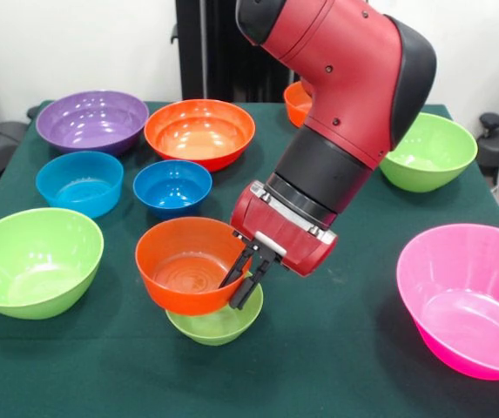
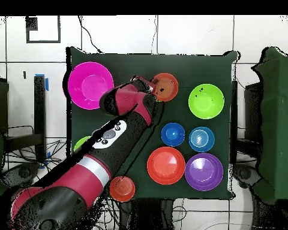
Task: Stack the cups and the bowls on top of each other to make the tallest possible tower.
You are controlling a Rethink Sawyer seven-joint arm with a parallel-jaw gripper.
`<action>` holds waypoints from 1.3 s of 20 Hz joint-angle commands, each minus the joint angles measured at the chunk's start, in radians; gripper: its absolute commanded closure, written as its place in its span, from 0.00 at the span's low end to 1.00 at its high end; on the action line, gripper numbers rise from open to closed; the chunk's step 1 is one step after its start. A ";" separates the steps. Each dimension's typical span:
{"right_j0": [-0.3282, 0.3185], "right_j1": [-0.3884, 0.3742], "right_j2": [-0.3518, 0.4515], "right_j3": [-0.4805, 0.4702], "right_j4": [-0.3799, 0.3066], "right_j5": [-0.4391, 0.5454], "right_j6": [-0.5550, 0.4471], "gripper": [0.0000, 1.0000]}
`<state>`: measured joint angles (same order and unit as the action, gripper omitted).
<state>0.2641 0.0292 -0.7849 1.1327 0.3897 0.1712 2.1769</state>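
Observation:
My gripper [image 1: 242,286] is shut on the right rim of a medium orange bowl [image 1: 184,266], one finger inside and one outside. The bowl tilts slightly and sits on or just above a small lime green bowl [image 1: 219,324] at the table's front middle; I cannot tell if they touch. In the overhead view the orange bowl [image 2: 165,87] hides the green one, with the gripper [image 2: 154,90] at its left rim. The other bowls stand apart on the green table [image 1: 336,348].
Purple bowl [image 1: 92,121], large orange bowl [image 1: 199,132], two blue bowls [image 1: 79,182] [image 1: 172,186], large lime bowl [image 1: 33,260] at left. Lime bowl [image 1: 428,151] and pink bowl [image 1: 468,296] at right. A small orange bowl [image 1: 298,102] shows behind the arm.

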 commanded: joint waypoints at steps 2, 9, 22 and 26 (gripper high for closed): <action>0.012 0.061 0.097 -0.020 -0.004 0.015 0.130 1.00; 0.021 0.078 0.079 -0.044 0.017 0.038 0.146 1.00; 0.031 0.119 0.035 -0.100 0.065 0.085 0.165 1.00; 0.032 0.128 0.021 -0.113 0.078 0.096 0.173 1.00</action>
<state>0.2749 0.1232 -0.8290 1.0930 0.4250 0.1712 2.1769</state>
